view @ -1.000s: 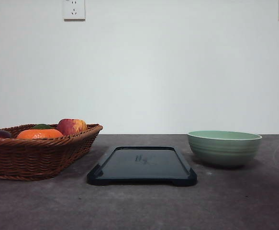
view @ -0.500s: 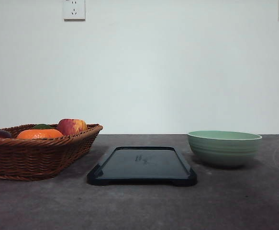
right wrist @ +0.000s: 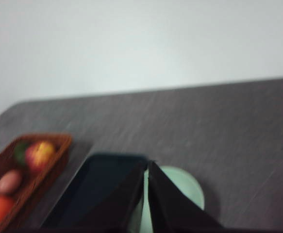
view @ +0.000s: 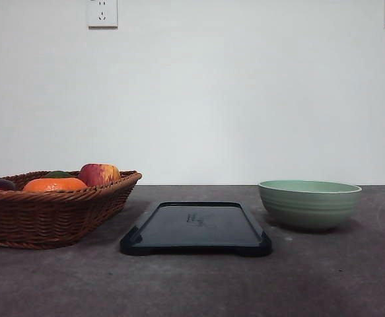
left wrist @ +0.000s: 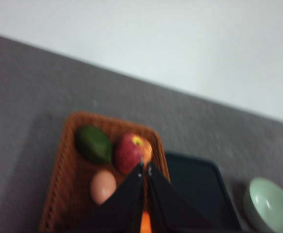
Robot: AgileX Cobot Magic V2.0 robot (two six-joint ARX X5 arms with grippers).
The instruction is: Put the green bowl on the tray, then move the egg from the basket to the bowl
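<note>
Three views agree: green bowl (view: 310, 204) on the table right of the empty tray (view: 196, 228), basket (view: 50, 209) left. Wrist views reveal the egg (left wrist: 103, 186) inside the basket, and both left gripper (left wrist: 144, 167) and right gripper (right wrist: 147, 165) pinched closed, empty. Front view unchanged from earlier.

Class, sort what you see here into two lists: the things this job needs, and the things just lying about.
Needed:
bowl
tray
egg
basket

Lying about:
apple
orange
dark green fruit
wall sockets
</note>
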